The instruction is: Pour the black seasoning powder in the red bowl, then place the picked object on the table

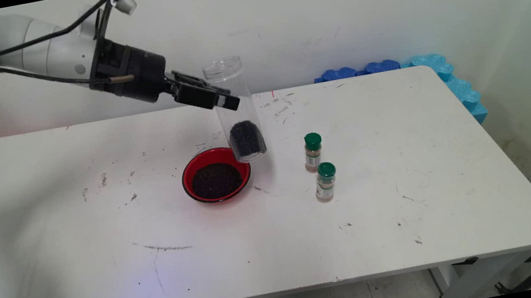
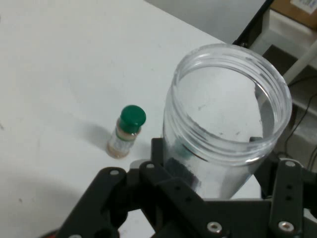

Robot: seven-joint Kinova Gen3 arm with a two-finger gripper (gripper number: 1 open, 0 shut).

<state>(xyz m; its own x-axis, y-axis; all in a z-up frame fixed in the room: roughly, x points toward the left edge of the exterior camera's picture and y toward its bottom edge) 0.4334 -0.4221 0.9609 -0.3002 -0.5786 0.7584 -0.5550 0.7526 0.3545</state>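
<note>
the pincer grips a clear jar of dark grains, held just above a red bowl on the worktop.

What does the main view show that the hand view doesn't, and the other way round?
Only the main view shows the whole red bowl of dark grains, a second green-capped spice bottle, the blue foam pieces and the dark grains at the jar's bottom. Only the hand view looks into the jar's open mouth. Both show the clear plastic jar in the black gripper, a spice bottle and the white table.
</note>
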